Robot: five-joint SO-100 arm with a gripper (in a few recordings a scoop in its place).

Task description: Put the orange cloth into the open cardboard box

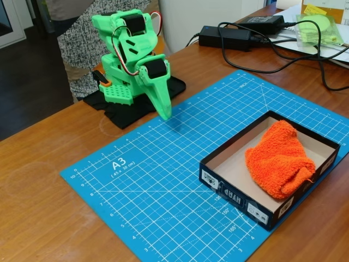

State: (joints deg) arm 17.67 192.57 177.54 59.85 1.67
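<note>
- The green arm (133, 54) sits folded at about 11 o'clock in the fixed view, on a black base pad (136, 103) at the far edge of the blue cutting mat (163, 185).
- Its end effector (165, 112) points down just above the mat's far-left part; the fingers look closed together with nothing between them, and it is well apart from the box.
- The mat lies across the middle of the wooden tabletop (43, 191), with "A3" printed near its 9 o'clock edge.
- The open cardboard box (229, 194) rests on the mat at about 4 o'clock, black outside and beige inside.
- The orange cloth (279, 158) lies bunched inside the box, toward its right half, one edge lapping over the near-right wall.
- Black power bricks (240, 33) with cables and a pale green pouch (319, 27) lie at 1 o'clock on the tabletop.
</note>
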